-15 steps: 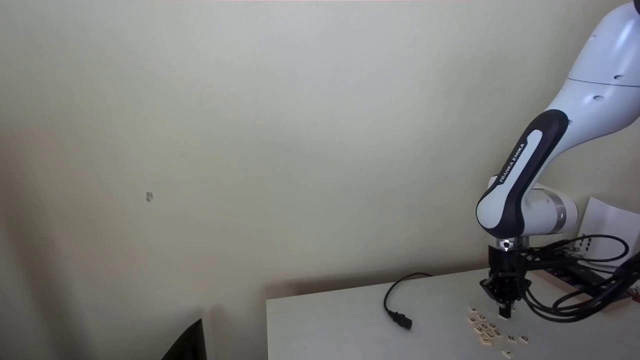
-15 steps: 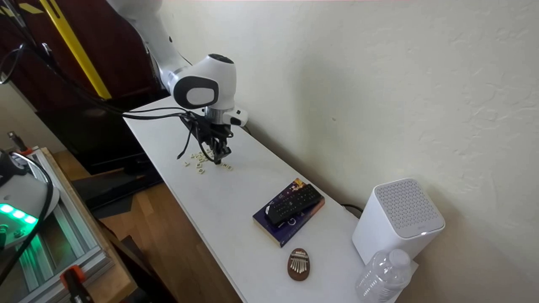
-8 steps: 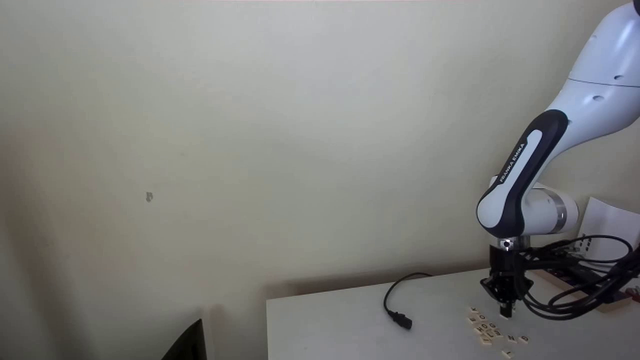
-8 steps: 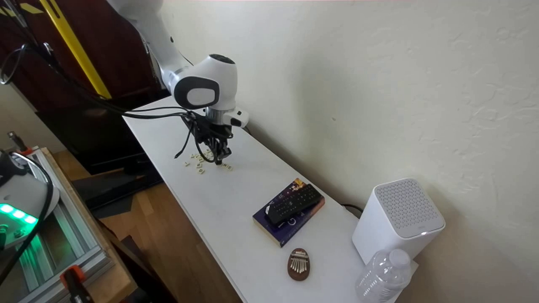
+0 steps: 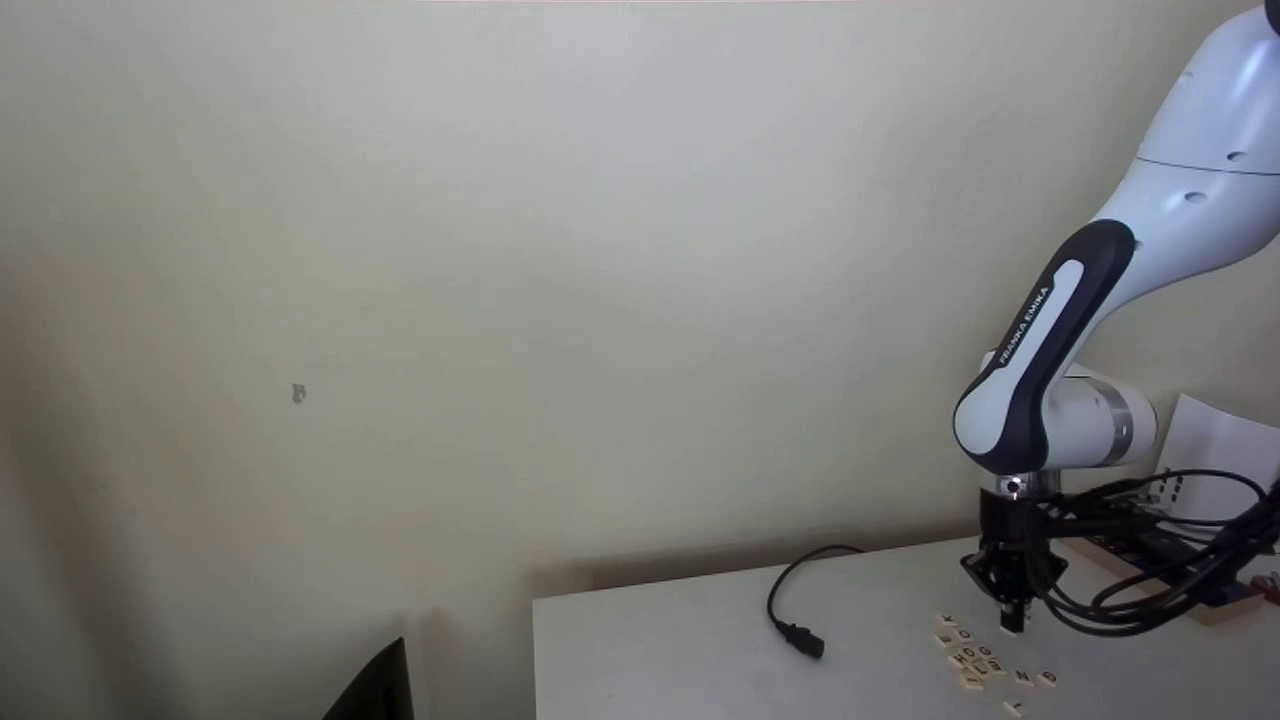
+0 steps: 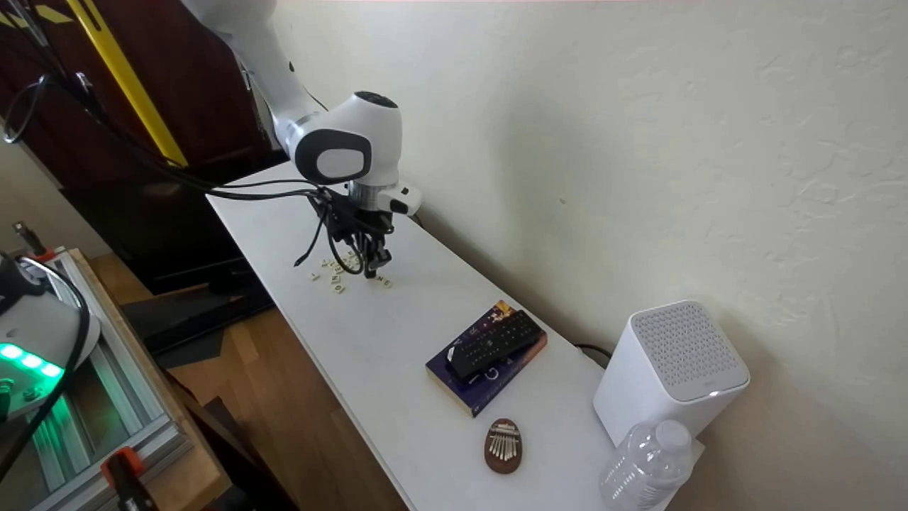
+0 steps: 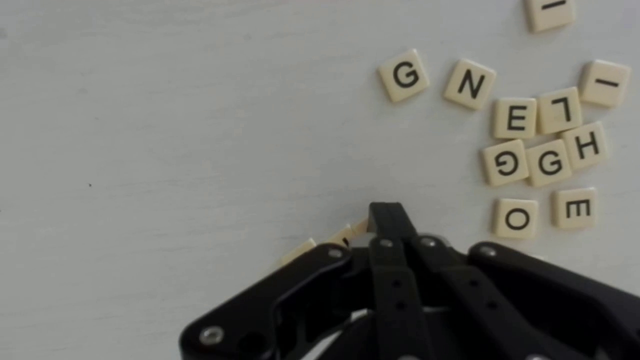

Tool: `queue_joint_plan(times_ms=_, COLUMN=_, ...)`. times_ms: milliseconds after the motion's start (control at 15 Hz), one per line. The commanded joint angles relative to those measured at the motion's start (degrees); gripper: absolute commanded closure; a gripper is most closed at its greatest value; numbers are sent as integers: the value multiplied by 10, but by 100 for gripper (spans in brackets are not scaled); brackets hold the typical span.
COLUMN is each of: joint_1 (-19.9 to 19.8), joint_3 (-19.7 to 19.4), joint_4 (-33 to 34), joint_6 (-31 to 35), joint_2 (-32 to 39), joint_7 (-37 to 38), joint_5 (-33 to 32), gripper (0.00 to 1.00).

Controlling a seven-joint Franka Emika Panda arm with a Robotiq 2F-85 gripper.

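My gripper [image 7: 388,215] points down with its two black fingertips together and nothing visible between them. It also shows low over the white table in both exterior views [image 5: 1012,622] [image 6: 370,272]. In the wrist view, a short row of cream tiles [image 7: 300,250] lies just left of the fingertips, partly hidden by the gripper. The nearest tile [image 7: 360,227] meets the fingertip's edge in the picture; I cannot tell whether they touch. Right of the fingers lie an O tile [image 7: 516,218] and an E tile [image 7: 575,208]. Farther up are a G tile [image 7: 404,75] and an N tile [image 7: 470,84].
A black power cable [image 5: 800,638] lies on the table [image 5: 650,640]. In an exterior view, a book [image 6: 454,383] bears a black remote [image 6: 496,342]. Nearby are a thumb piano [image 6: 503,447], a white box-shaped device [image 6: 638,383] and a clear bottle [image 6: 645,468]. Cables [image 5: 1130,620] hang beside the gripper.
The gripper has shifted very slightly, a little to the right in both exterior views and slightly up in one of them. The hanging cables have swayed. The tiles look unmoved.
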Motion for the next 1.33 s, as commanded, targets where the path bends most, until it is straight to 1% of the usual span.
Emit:
queue_joint_plan(times_ms=0, joint_1=-1, joint_3=0, joint_4=20, joint_6=-10, joint_2=23, joint_7=3, joint_5=14, gripper=100)
queue_joint_plan(times_ms=333, joint_1=-3, joint_3=4, joint_4=8, joint_6=-9, joint_2=7, joint_7=-2, joint_5=14, gripper=100)
queue_joint_plan(times_ms=933, joint_1=6, joint_3=6, joint_4=-25, joint_6=6, joint_2=-35, joint_7=1, joint_5=13, gripper=100)
queue_joint_plan(times_ms=1067, joint_1=6, joint_3=11, joint_4=-31, joint_6=9, joint_2=-42, joint_7=-9, joint_5=9, gripper=100)
queue_joint_plan(times_ms=1267, joint_1=12, joint_3=19, joint_4=-43, joint_6=11, joint_2=-50, joint_7=-47, joint_5=-14, gripper=100)
